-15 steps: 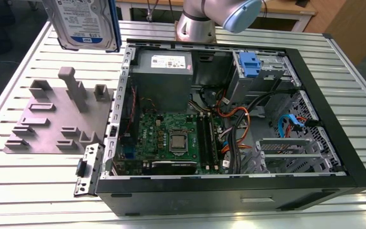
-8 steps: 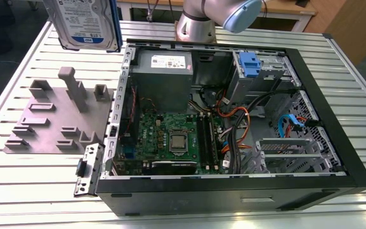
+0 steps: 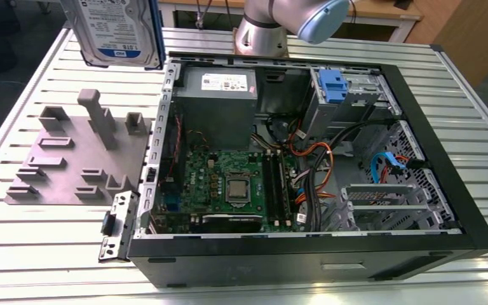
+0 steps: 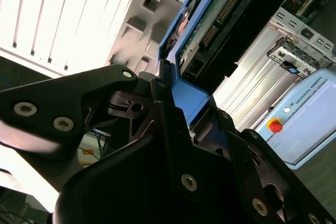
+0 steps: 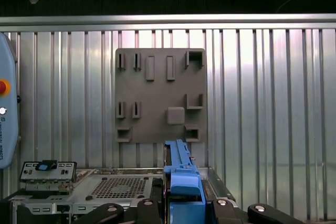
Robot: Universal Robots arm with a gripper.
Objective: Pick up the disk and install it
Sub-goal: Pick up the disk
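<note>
The disk [image 3: 117,32], a silver drive with a white-and-blue label and blue side rails, hangs in the air above the table's far corner at the exterior view's left, beyond the open computer case [image 3: 227,254]. In the second wrist view my gripper [image 4: 184,98] is shut on the disk [image 4: 210,19], its black fingers [image 4: 157,103] clamping the blue rail, with the green circuit board underside showing. In the first wrist view the blue rail of the disk [image 5: 181,174] stands upright between the black fingertips [image 5: 149,205] of the gripper [image 5: 184,203].
A grey fixture plate [image 3: 74,159] with upright pegs lies on the slatted table beside the case. Inside the case sit a motherboard [image 3: 227,184], a power supply [image 3: 218,95], loose cables [image 3: 312,165] and a drive bay with a blue latch [image 3: 333,86]. The arm's base [image 3: 261,35] stands behind the case.
</note>
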